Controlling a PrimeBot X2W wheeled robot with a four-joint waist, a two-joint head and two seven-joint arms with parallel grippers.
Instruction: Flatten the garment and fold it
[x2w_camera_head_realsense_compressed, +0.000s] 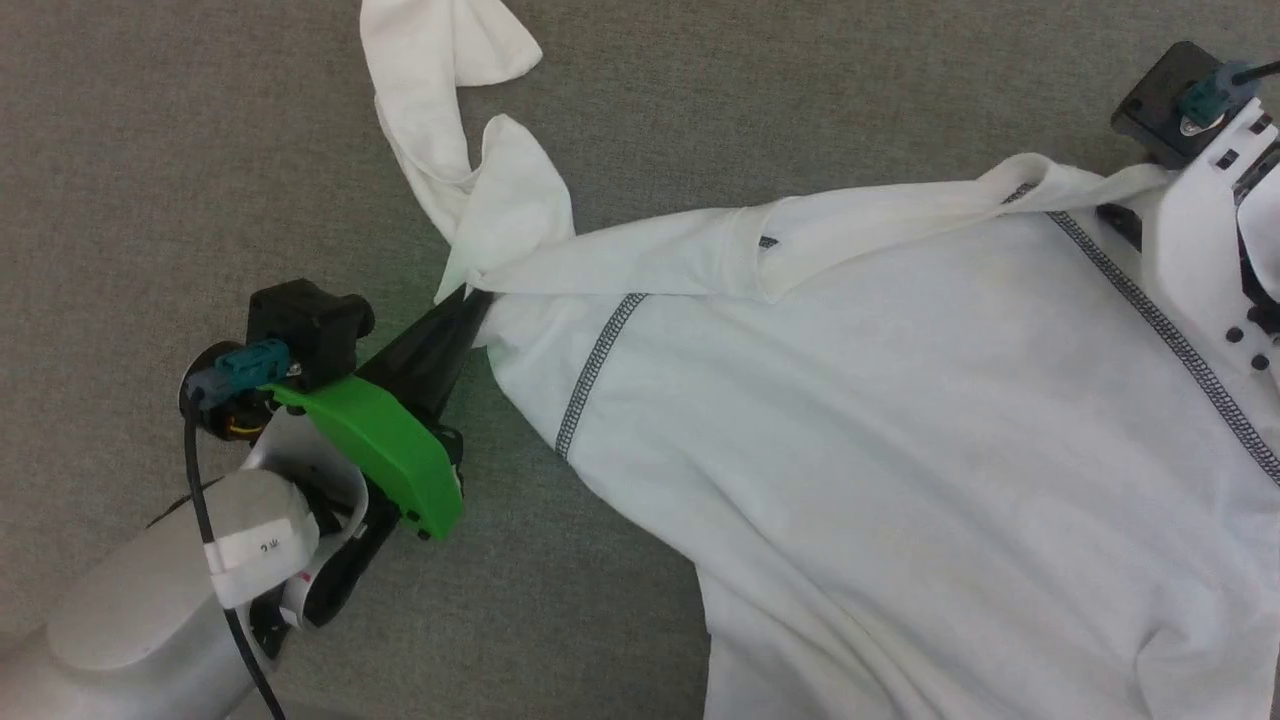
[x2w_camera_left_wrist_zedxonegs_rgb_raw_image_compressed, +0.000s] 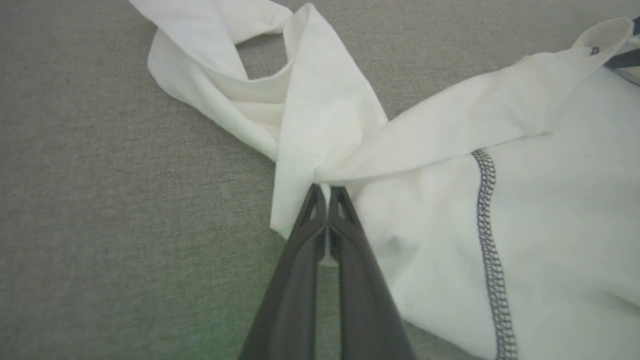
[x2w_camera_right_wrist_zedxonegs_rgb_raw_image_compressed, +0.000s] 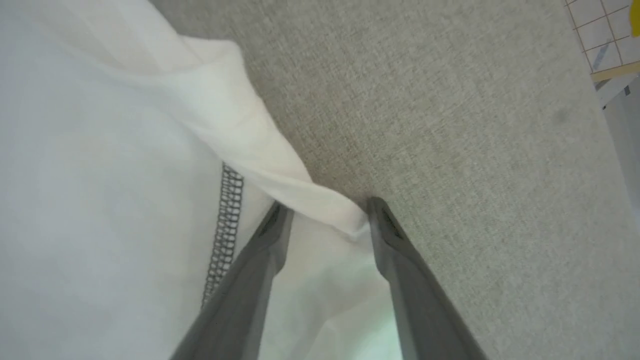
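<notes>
Left gripper (x2w_camera_left_wrist_zedxonegs_rgb_raw_image_compressed: 327, 189) was clamped, fingers together, on a bunched edge of the white shirt (x2w_camera_head_realsense_compressed: 900, 420).
Right gripper (x2w_camera_right_wrist_zedxonegs_rgb_raw_image_compressed: 327, 210) was held with fingers apart astride a fabric fold; the shirt was spread on a grey woven surface (x2w_camera_head_realsense_compressed: 150, 150).

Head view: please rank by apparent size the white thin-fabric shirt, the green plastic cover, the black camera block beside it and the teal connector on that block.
1. White thin-fabric shirt, by far.
2. Green plastic cover.
3. Black camera block, slightly smaller.
4. Teal connector.
</notes>
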